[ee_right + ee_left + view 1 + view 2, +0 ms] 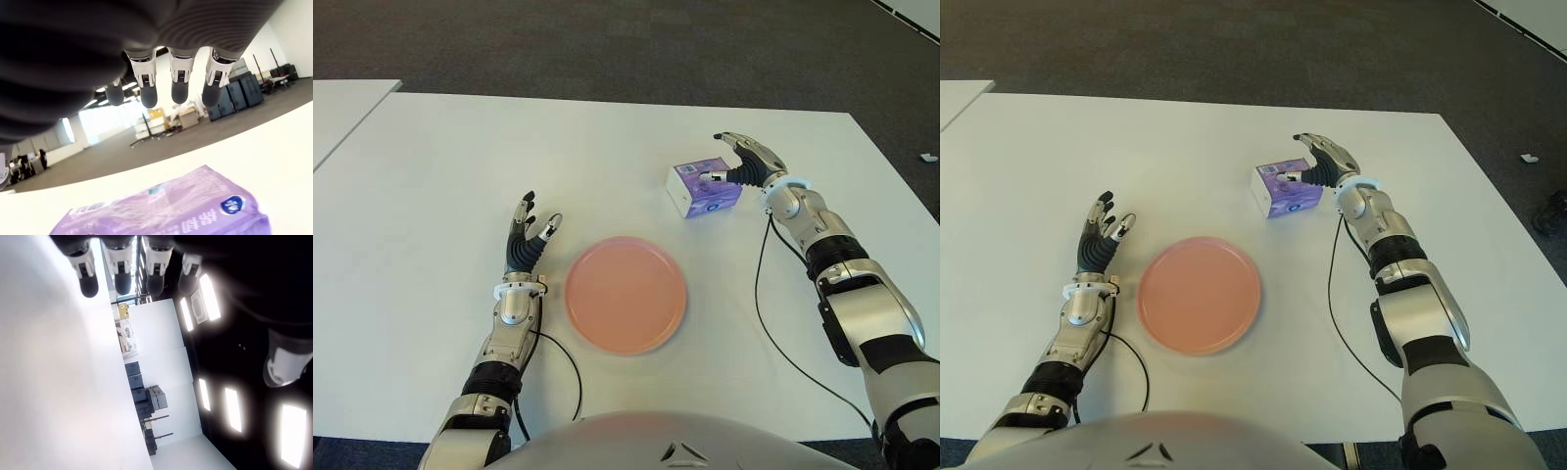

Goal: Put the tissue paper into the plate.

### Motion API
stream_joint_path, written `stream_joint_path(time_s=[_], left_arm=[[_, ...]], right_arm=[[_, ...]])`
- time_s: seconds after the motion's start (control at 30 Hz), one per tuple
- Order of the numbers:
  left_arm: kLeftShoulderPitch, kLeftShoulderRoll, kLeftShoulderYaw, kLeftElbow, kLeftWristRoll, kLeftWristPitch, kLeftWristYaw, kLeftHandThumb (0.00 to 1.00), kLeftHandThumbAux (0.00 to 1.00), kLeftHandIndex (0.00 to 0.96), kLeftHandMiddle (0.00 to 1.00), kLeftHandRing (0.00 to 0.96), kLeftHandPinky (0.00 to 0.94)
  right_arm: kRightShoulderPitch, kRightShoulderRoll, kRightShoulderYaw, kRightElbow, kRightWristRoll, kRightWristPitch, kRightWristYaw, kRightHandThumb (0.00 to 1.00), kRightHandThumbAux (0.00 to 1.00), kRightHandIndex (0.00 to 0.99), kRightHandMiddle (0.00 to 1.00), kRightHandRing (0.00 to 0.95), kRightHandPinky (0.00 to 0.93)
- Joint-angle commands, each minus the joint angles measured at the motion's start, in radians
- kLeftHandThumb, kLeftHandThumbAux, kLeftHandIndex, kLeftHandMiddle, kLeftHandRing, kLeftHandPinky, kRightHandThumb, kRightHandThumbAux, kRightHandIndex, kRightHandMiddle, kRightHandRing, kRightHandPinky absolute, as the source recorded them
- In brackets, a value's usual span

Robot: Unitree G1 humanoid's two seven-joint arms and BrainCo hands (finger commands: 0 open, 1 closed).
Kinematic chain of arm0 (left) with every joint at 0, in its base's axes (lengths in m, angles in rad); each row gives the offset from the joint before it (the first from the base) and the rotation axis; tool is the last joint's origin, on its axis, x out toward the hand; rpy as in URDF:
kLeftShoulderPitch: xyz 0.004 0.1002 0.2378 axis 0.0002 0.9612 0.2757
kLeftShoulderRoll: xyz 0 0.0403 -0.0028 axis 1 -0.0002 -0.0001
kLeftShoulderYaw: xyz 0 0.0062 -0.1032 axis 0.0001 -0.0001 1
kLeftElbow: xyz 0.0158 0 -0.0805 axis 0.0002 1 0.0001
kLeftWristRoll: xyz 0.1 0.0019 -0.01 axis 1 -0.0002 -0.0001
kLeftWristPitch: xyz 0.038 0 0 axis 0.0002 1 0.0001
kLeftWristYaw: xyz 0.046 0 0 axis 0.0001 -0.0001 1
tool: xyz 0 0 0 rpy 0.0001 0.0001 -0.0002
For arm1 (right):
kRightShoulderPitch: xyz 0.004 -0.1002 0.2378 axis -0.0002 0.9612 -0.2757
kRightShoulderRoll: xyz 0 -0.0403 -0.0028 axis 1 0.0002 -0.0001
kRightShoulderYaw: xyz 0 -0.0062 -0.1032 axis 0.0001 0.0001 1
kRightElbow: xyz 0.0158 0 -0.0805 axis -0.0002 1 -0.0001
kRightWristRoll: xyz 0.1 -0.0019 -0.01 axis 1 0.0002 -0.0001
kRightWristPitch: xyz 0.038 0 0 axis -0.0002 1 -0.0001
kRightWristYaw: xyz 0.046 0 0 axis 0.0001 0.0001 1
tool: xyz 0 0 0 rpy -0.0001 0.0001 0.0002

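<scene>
White table [460,157] holds plate [626,293]; open right hand [736,163] beside tissue pack [705,189], nothing between.

This is a large open-plan office or lab hall. The wide white rectangular table [607,147] stands on dark grey carpet flooring [607,39], with a second white table [342,108] just beside it on the robot's left. The wrist views look out over a long room with rows of bright rectangular ceiling light panels [232,409], stacked dark grey equipment cases [242,93], brown cardboard boxes [188,117] and bright windows [105,122] at the far end.
</scene>
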Motion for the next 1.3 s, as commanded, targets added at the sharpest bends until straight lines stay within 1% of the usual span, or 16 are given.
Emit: stream_joint_path(time_s=[0.03, 0.1, 0.2, 0.27, 0.33, 0.43, 0.63, 0.87, 1.07, 1.3], left_arm=[[0.046, -0.006, -0.002, 0.062, 0.005, 0.035, -0.013, 0.002, 0.465, 0.000, 0.000, 0.000, 0.000], [0.046, -0.006, -0.002, 0.062, 0.005, 0.038, -0.013, 0.001, 0.465, 0.000, 0.000, 0.000, 0.000], [0.043, -0.005, -0.001, 0.070, 0.003, 0.042, -0.015, 0.001, 0.466, 0.000, 0.000, 0.000, 0.000], [0.040, -0.004, 0.000, 0.076, -0.001, 0.040, -0.019, 0.002, 0.466, 0.000, 0.000, 0.000, 0.000], [0.039, -0.004, 0.001, 0.079, -0.002, 0.039, -0.020, 0.003, 0.467, 0.000, 0.000, 0.000, 0.000], [0.035, -0.002, 0.002, 0.091, -0.002, 0.023, -0.017, 0.005, 0.463, 0.000, 0.000, 0.000, 0.000], [0.035, 0.000, 0.000, 0.097, 0.003, 0.016, -0.013, 0.007, 0.461, 0.000, 0.000, 0.000, 0.000], [0.035, 0.002, -0.001, 0.100, 0.004, 0.023, -0.013, 0.000, 0.454, 0.000, 0.000, 0.000, 0.000], [0.034, 0.000, 0.000, 0.101, 0.002, 0.021, -0.011, 0.000, 0.453, 0.000, 0.000, 0.000, 0.000], [0.032, 0.000, 0.000, 0.109, 0.004, 0.018, -0.008, 0.000, 0.465, 0.000, 0.000, 0.000, 0.000]], right_arm=[[-0.026, -0.008, 0.030, 0.044, -0.032, -0.026, 0.000, 0.100, 0.368, 0.000, 0.000, 0.000, 0.000], [-0.033, -0.010, 0.038, 0.060, -0.041, -0.036, -0.004, 0.101, 0.361, 0.000, 0.000, 0.000, 0.000], [-0.039, -0.022, 0.072, 0.094, -0.076, -0.076, -0.011, 0.112, 0.346, 0.000, 0.000, 0.000, 0.000], [-0.043, -0.029, 0.114, 0.121, -0.118, -0.098, -0.023, 0.126, 0.337, 0.000, 0.000, 0.000, 0.000], [-0.048, -0.030, 0.132, 0.137, -0.135, -0.109, -0.032, 0.136, 0.332, 0.000, 0.000, 0.000, 0.000], [-0.068, -0.045, 0.198, 0.148, -0.206, -0.124, -0.024, 0.161, 0.324, 0.000, 0.000, 0.000, 0.000], [-0.091, -0.055, 0.271, 0.173, -0.274, -0.141, -0.017, 0.208, 0.321, 0.000, 0.000, 0.000, 0.000], [-0.099, -0.053, 0.318, 0.198, -0.311, -0.137, -0.031, 0.237, 0.338, 0.000, 0.000, 0.000, 0.000], [-0.099, -0.048, 0.339, 0.212, -0.322, -0.133, -0.055, 0.248, 0.356, 0.000, 0.000, 0.000, 0.000], [-0.098, -0.033, 0.372, 0.236, -0.338, -0.128, -0.111, 0.246, 0.363, 0.000, 0.000, 0.000, 0.000]])
